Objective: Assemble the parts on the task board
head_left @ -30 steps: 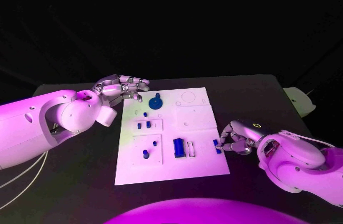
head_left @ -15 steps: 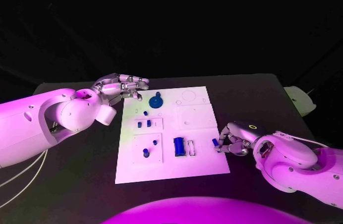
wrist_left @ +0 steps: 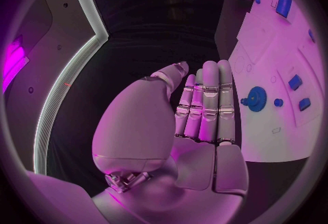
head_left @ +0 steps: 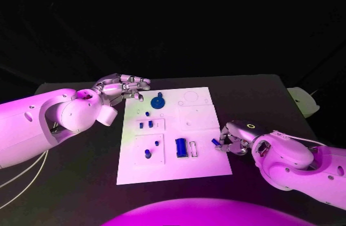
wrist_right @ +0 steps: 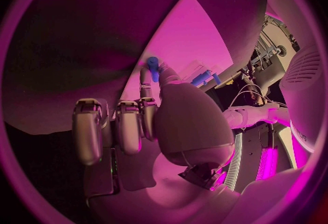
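Beside the task board point(head_left: 173, 136), at its far left corner, the left hand point(head_left: 121, 89) hovers with its fingers point(wrist_left: 205, 104) held straight and close together, gripping nothing. On the board, a round blue gear-like part point(head_left: 158, 103) sits near that far left corner, with two small blue pegs point(head_left: 146, 125) just nearer than it. Toward the board's near side, a blue pin point(head_left: 148, 154) stands left of a larger blue block point(head_left: 180, 147), and a slim white frame point(head_left: 193, 148) stands just right of the block. At the board's right edge, the right hand point(head_left: 235, 138) pinches a small blue part point(head_left: 216, 142) between thumb and fingertip, its other fingers curled in.
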`<state>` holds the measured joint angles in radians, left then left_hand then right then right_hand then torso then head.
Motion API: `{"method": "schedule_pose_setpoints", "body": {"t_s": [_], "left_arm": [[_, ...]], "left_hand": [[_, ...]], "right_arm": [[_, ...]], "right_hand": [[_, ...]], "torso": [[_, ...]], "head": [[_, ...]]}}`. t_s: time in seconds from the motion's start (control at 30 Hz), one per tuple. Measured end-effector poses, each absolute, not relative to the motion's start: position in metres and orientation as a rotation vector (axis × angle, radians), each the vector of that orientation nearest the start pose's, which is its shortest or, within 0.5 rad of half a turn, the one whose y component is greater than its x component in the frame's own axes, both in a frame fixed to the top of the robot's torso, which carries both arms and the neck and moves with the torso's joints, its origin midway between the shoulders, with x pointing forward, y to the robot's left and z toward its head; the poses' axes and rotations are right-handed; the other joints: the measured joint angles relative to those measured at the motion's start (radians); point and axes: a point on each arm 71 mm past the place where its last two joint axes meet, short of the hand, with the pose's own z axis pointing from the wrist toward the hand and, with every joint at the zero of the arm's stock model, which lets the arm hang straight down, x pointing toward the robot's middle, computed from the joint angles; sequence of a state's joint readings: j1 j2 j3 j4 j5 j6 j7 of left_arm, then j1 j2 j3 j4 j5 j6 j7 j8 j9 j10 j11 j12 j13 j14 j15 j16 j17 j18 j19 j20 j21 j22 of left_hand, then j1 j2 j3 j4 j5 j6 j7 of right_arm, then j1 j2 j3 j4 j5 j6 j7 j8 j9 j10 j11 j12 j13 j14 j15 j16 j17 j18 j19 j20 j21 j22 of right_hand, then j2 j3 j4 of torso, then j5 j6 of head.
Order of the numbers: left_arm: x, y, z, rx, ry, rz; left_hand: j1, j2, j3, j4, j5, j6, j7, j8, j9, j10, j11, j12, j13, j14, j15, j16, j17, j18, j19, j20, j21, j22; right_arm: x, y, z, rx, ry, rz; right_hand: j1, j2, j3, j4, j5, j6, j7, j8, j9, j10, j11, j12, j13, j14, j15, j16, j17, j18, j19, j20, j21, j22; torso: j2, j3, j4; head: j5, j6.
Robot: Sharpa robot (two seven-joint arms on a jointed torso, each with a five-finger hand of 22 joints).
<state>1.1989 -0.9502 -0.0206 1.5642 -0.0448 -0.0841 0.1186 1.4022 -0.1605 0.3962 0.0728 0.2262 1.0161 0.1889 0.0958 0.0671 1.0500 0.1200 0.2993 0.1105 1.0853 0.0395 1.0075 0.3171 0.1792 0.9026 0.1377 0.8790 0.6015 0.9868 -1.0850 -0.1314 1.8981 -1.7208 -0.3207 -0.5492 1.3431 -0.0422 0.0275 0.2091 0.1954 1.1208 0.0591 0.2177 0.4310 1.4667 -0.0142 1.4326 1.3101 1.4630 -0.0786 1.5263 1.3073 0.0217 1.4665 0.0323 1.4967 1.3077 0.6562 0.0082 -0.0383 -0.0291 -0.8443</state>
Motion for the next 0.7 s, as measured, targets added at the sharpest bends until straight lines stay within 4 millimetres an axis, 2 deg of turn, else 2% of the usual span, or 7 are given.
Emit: {"method": "schedule_pose_setpoints", "body": {"t_s": [0.1, 0.23, 0.3, 0.4, 0.5, 0.7], "left_arm": [[0.475, 0.236, -0.185, -1.161, 1.757, -1.529], [0.474, 0.236, -0.185, -1.162, 1.758, -1.528], [0.474, 0.236, -0.185, -1.162, 1.758, -1.528], [0.474, 0.236, -0.185, -1.162, 1.759, -1.528], [0.474, 0.236, -0.185, -1.163, 1.760, -1.527], [0.474, 0.237, -0.185, -1.164, 1.761, -1.525]], "left_hand": [[0.000, 0.000, 0.000, 0.000, 0.000, 0.000, 0.000, 0.000, 0.000, 0.000, 0.000, 0.000, 0.000, 0.000, 0.000, 0.000, 0.000, 0.000, 0.000, 0.000, 0.000, 0.000], [0.000, 0.000, 0.000, 0.000, 0.000, 0.000, 0.000, 0.000, 0.000, 0.000, 0.000, 0.000, 0.000, 0.000, 0.000, 0.000, 0.000, 0.000, 0.000, 0.000, 0.000, 0.000], [0.000, 0.000, 0.000, 0.000, 0.000, 0.000, 0.000, 0.000, 0.000, 0.000, 0.000, 0.000, 0.000, 0.000, 0.000, 0.000, 0.000, 0.000, 0.000, 0.000, 0.000, 0.000], [0.000, 0.000, 0.000, 0.000, 0.000, 0.000, 0.000, 0.000, 0.000, 0.000, 0.000, 0.003, 0.000, 0.000, 0.000, 0.000, 0.000, 0.000, 0.000, 0.000, 0.000, 0.000], [0.000, 0.000, 0.000, 0.000, 0.000, 0.000, 0.000, 0.000, 0.000, 0.000, 0.000, 0.006, 0.000, 0.000, 0.000, 0.000, 0.000, 0.000, 0.000, 0.000, 0.000, -0.001], [0.000, 0.000, 0.000, 0.000, 0.000, 0.000, 0.000, 0.000, 0.000, 0.000, 0.000, 0.006, 0.000, 0.000, 0.000, 0.000, 0.000, 0.000, 0.000, 0.000, 0.000, -0.001]], "right_arm": [[0.355, -0.224, -0.266, -0.132, 1.908, 0.323], [0.356, -0.221, -0.266, -0.150, 1.897, 0.324], [0.356, -0.220, -0.266, -0.157, 1.893, 0.323], [0.356, -0.218, -0.266, -0.170, 1.885, 0.322], [0.355, -0.217, -0.265, -0.177, 1.881, 0.321], [0.350, -0.214, -0.265, -0.174, 1.878, 0.331]], "right_hand": [[0.022, 0.000, 0.024, -0.020, -0.019, 0.002, 0.001, -0.007, 0.000, 0.000, 0.000, 0.004, 0.003, 0.000, 0.000, 0.000, 0.000, 0.000, 0.000, 0.000, 0.000, 0.000], [0.043, -0.003, 0.049, -0.044, -0.019, 0.006, 0.001, -0.013, 0.000, 0.000, 0.000, 0.002, 0.003, 0.000, 0.000, 0.000, 0.000, 0.000, 0.000, 0.000, 0.000, 0.000], [0.048, -0.005, 0.057, -0.052, -0.009, 0.006, 0.001, -0.015, 0.000, 0.000, 0.000, 0.000, 0.003, 0.000, 0.000, 0.000, 0.000, 0.000, 0.000, 0.000, 0.000, 0.000], [0.061, -0.016, 0.078, -0.065, 0.032, 0.009, -0.002, -0.023, -0.023, -0.003, -0.004, -0.004, -0.003, 0.002, -0.002, 0.000, 0.000, 0.000, 0.000, 0.000, 0.000, 0.000], [0.070, -0.025, 0.087, -0.056, 0.067, 0.010, -0.003, -0.020, -0.027, 0.000, -0.007, -0.006, -0.003, 0.004, -0.004, 0.000, 0.001, 0.000, 0.000, 0.000, 0.000, 0.000], [0.074, -0.027, 0.119, -0.039, 0.099, 0.010, -0.004, -0.016, -0.018, 0.000, -0.007, -0.005, -0.003, 0.004, -0.004, 0.004, 0.001, 0.000, 0.000, 0.000, 0.008, 0.000]], "torso": [[0.000, 0.0001, -0.0001], [0.000, 0.0000, 0.0000], [0.000, 0.0000, 0.0000], [0.000, -0.0003, 0.0004], [0.000, -0.0003, 0.0006], [0.000, -0.0002, 0.0005]], "head": [[0.000, 0.001], [0.000, 0.002], [0.000, 0.002], [-0.001, 0.002], [-0.001, 0.001], [0.001, 0.001]]}}
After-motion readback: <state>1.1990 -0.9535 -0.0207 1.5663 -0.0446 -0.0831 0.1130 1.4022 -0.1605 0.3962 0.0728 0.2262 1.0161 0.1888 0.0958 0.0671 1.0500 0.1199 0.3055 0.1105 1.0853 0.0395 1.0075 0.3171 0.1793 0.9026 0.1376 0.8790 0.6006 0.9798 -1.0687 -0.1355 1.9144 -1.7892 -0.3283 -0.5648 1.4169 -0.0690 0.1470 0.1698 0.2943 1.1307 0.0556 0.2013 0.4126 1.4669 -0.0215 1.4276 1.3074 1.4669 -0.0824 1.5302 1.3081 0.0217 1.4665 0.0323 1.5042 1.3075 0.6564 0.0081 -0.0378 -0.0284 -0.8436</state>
